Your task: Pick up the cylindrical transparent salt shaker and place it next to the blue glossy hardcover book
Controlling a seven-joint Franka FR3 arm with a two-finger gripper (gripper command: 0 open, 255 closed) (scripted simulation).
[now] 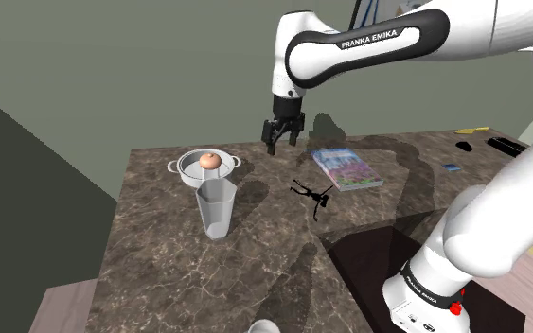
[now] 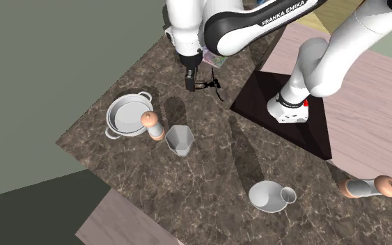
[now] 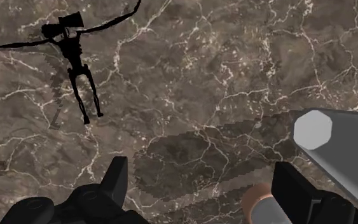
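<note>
Hovering spread-fingered and empty, gripper is apart from the salt shaker at the pot's 4 o'clock, where a finger squeezing in could clip pot or grey cup and topple the shaker.

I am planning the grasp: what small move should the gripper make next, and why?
Probably shift the open gripper sideways to centre over the shaker: it stands beside one finger, not between them, close to the cup.
</note>
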